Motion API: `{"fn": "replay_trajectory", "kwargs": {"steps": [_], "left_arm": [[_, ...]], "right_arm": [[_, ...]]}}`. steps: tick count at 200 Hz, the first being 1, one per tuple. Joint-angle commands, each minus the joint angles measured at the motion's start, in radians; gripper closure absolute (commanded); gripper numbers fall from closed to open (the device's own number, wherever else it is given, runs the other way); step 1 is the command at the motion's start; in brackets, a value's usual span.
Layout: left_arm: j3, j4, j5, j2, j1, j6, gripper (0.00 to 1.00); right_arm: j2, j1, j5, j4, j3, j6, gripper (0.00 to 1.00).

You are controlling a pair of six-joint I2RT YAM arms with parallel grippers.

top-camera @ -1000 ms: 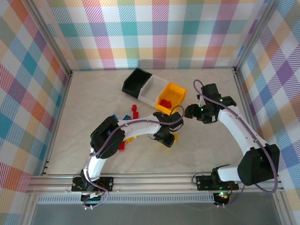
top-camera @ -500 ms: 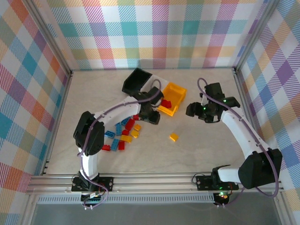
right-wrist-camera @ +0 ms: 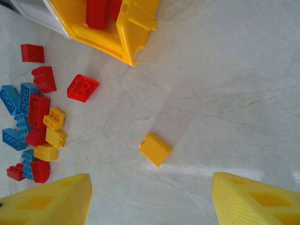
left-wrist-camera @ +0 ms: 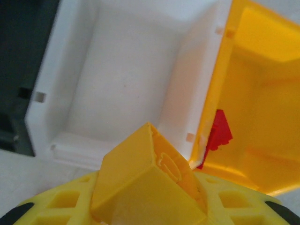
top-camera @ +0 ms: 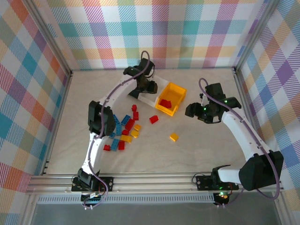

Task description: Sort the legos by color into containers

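The left gripper (top-camera: 146,86) stands over the white bin (left-wrist-camera: 126,75), clamped on a yellow brick (left-wrist-camera: 140,180). The right gripper (right-wrist-camera: 152,199) hangs above the table (right-wrist-camera: 225,93), fingers apart and holding nothing, with a loose yellow brick (right-wrist-camera: 155,149) lying beneath it. Red bricks (right-wrist-camera: 101,11) lie in the yellow bin (top-camera: 180,89). The other legos (top-camera: 124,129) lie heaped on the table, left of that bin

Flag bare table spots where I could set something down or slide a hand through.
Widest bare patch: near right of the table, between the lone yellow brick and the right arm. Also far left, between the left wall and the bins. Crowded: the brick pile near left-centre.
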Motion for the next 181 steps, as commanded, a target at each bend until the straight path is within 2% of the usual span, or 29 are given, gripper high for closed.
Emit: {"fn": "replay_trajectory", "kwargs": {"steps": [1, 63, 82, 87, 98, 181], "left_arm": [[0.094, -0.036, 0.029, 0.087, 0.002, 0.005, 0.58], [0.214, 0.013, 0.061, 0.219, 0.007, -0.037, 0.55], [0.214, 0.012, 0.066, 0.233, 0.007, -0.041, 0.47], [0.214, 0.012, 0.068, 0.235, 0.007, -0.043, 0.43], [0.213, 0.013, 0.070, 0.237, 0.007, -0.043, 0.42], [0.211, 0.005, 0.067, 0.193, 0.002, -0.048, 0.39]], "right_arm": [[-0.025, -0.005, -0.017, -0.060, 0.018, 0.012, 0.32], [-0.016, -0.005, -0.032, -0.090, 0.015, 0.018, 0.32], [-0.002, -0.005, -0.036, -0.086, 0.023, 0.015, 0.32], [0.002, -0.006, -0.037, -0.086, 0.025, 0.013, 0.32], [0.011, -0.005, -0.039, -0.081, 0.031, 0.010, 0.32], [0.032, -0.005, -0.062, -0.060, 0.034, -0.005, 0.32]]}}
